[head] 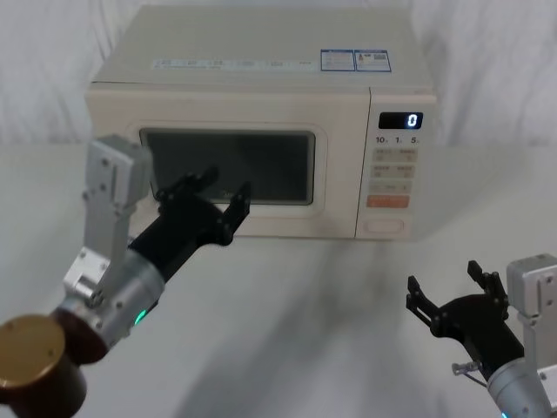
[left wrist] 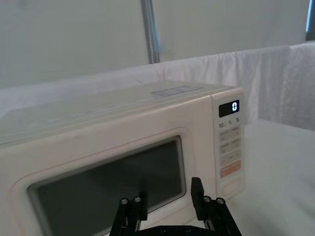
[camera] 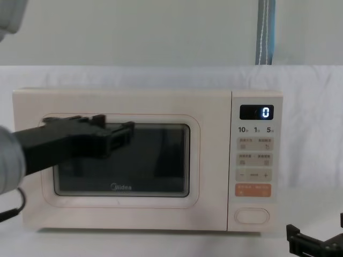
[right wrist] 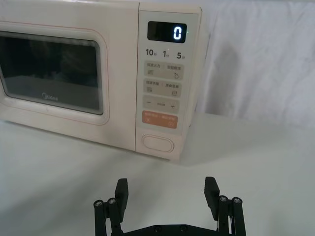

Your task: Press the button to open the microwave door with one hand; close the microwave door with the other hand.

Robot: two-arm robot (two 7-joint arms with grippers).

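**Door shut, button not yet pressed**

Currently the microwave door sat closed, flush with the body on the white table. Left gripper hovered in front of the window, fingers spread, holding nothing. Right gripper was low on the table, well short of the keypad, jaws spread and empty.

The button was the bottom key, just under the orange key. Judgement: raise the right gripper, centre one fingertip on the oval, push straight in; move the left clear of the door swing.

Readable: "Midea" logo, display "0", "10 1 5".
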